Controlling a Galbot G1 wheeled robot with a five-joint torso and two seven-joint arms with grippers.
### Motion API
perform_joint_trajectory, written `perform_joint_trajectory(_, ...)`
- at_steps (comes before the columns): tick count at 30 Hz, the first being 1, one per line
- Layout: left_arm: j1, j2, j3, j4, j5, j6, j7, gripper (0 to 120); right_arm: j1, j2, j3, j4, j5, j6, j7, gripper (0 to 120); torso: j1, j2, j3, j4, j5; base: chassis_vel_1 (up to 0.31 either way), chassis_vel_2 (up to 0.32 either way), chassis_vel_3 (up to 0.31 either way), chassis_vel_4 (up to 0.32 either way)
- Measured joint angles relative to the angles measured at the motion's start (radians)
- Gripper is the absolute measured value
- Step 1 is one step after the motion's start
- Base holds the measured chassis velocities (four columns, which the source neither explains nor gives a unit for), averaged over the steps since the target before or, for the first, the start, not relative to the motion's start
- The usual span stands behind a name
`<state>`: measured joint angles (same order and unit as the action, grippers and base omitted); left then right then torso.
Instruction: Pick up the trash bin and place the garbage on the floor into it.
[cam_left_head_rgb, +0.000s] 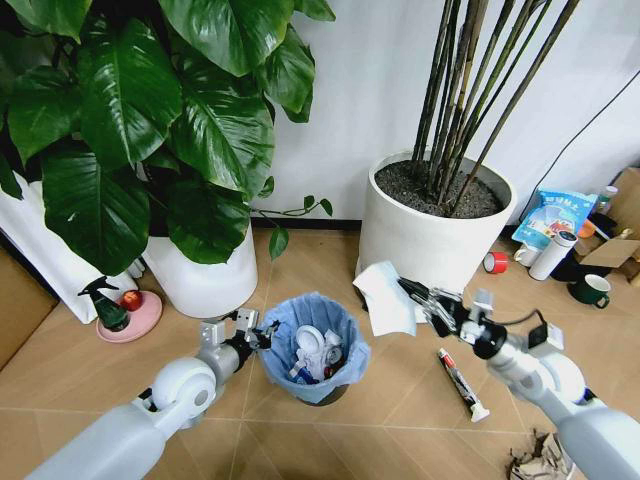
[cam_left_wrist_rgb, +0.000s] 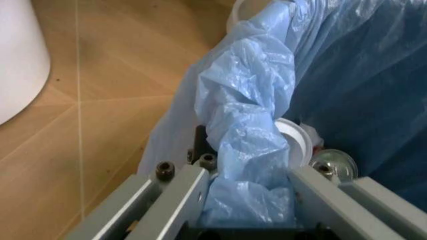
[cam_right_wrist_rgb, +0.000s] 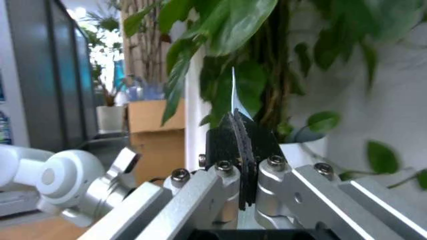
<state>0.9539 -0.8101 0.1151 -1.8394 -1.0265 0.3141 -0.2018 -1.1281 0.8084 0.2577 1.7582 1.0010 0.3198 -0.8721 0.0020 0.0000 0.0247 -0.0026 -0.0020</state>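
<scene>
The trash bin, small and black with a crinkled light-blue bag, sits low on the floor between my arms. My left gripper is shut on its near-left rim, with the bag bunched between the fingers. Several white and red garbage pieces lie inside, among them a white disc. My right gripper is shut on a white paper sheet, held up just right of the bin. The sheet's thin edge rises from the gripper. A tube lies on the tiles.
Two big white plant pots stand behind the bin. A green spray bottle on a pink dish is at the left. Mugs, a tape roll and a box sit at the right. Crumpled brown paper lies at the bottom right.
</scene>
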Motion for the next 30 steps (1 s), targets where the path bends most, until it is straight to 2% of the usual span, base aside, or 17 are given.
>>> perform_joint_trajectory(3, 0.004, -0.005, 0.002, -0.004, 0.0, 0.003, -0.007, 1, 0.074, 0.021, -0.109, -0.064, -0.019, -0.001, 0.008, 0, 0.0, 0.0, 0.0, 0.0, 0.0002, 0.0, 0.0, 0.0, 0.0)
perform_joint_trajectory(7, 0.015, -0.005, 0.001, -0.015, 0.001, 0.004, -0.01, 1, 0.11, 0.042, -0.164, -0.116, -0.042, -0.002, 0.015, 0, 0.0, 0.0, 0.0, 0.0, 0.0003, 0.0, 0.0, 0.0, 0.0)
perform_joint_trajectory(19, 0.033, -0.005, -0.007, -0.039, -0.002, 0.011, -0.029, 1, 0.182, 0.086, -0.247, -0.212, -0.096, -0.002, 0.048, 0, 0.0, 0.0, 0.0, 0.0, 0.0, 0.0, 0.0, 0.0, 0.0)
perform_joint_trajectory(20, 0.03, -0.005, -0.008, -0.042, -0.005, 0.012, -0.031, 1, 0.184, 0.086, -0.255, -0.218, -0.102, -0.002, 0.049, 1, 0.0, 0.0, 0.0, -0.0001, 0.0, 0.0, 0.0, 0.0, 0.0)
perform_joint_trajectory(23, 0.026, -0.005, -0.013, -0.047, -0.011, 0.014, -0.035, 1, 0.184, 0.086, -0.267, -0.228, -0.11, -0.005, 0.049, 16, 0.0, 0.0, 0.0, -0.0003, 0.0001, 0.0, 0.0, 0.0, 0.0)
perform_joint_trajectory(24, 0.026, -0.005, -0.013, -0.047, -0.011, 0.014, -0.035, 1, 0.184, 0.086, -0.267, -0.228, -0.11, -0.005, 0.049, 16, 0.0, 0.0, 0.0, -0.0003, 0.0001, 0.0, 0.0, 0.0, 0.0)
perform_joint_trajectory(27, 0.028, -0.004, -0.02, -0.047, -0.011, 0.014, -0.036, 1, 0.184, 0.085, -0.267, -0.231, -0.11, -0.008, 0.049, 30, 0.0, 0.0, 0.0, -0.0001, 0.0002, 0.0, 0.0, 0.0, 0.0)
perform_joint_trajectory(28, 0.028, -0.004, -0.02, -0.047, -0.011, 0.014, -0.036, 1, 0.184, 0.085, -0.267, -0.231, -0.11, -0.008, 0.049, 30, 0.0, 0.0, 0.0, -0.0001, 0.0002, 0.0, 0.0, 0.0, 0.0)
perform_joint_trajectory(30, 0.03, -0.004, -0.022, -0.048, -0.012, 0.015, -0.036, 1, 0.185, 0.084, -0.267, -0.231, -0.109, -0.009, 0.05, 41, 0.0, 0.0, 0.0, -0.0001, 0.0001, 0.0, 0.0, 0.0, 0.0)
